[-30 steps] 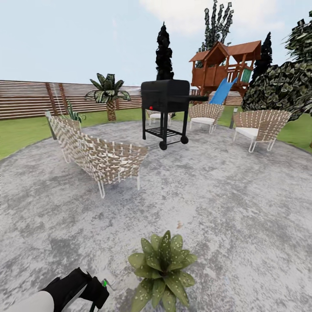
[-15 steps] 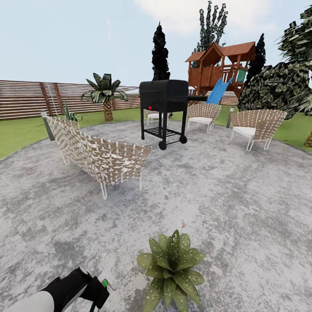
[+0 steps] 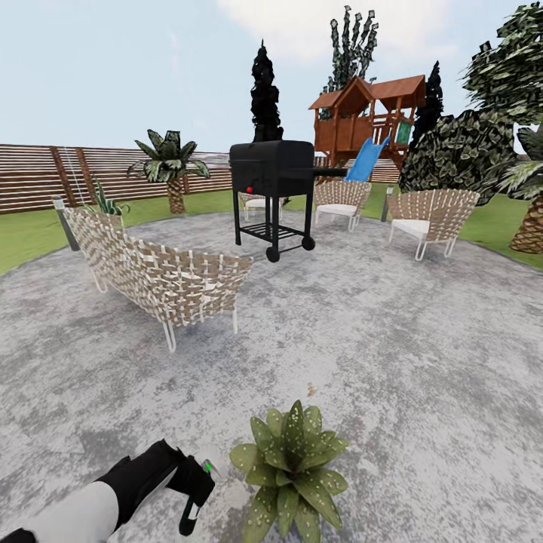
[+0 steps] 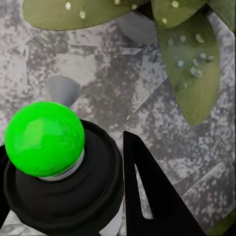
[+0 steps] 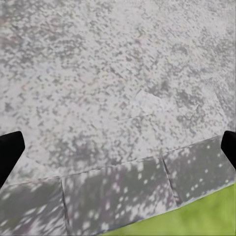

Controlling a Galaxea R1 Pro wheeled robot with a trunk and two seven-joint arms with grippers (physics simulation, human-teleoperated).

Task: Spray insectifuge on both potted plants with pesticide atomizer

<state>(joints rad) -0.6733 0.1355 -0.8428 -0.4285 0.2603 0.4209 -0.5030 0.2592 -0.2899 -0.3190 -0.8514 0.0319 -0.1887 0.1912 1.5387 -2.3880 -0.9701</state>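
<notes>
The left gripper [image 3: 194,504] fingers pinch the pesticide atomizer [image 4: 59,167], held just beside the potted plant [image 3: 290,467] on the grey patio [image 3: 392,339]; the right gripper [image 5: 118,147] fingers are spread wide over the paving.

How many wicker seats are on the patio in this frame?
4. A long wicker sofa sits left of the grill; one chair is partly hidden behind the grill, one is just right of it, one is far right. Others may be hidden.

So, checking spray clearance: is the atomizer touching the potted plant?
Apart. The left wrist view shows bare paving between the atomizer and the potted plant leaves.
</notes>
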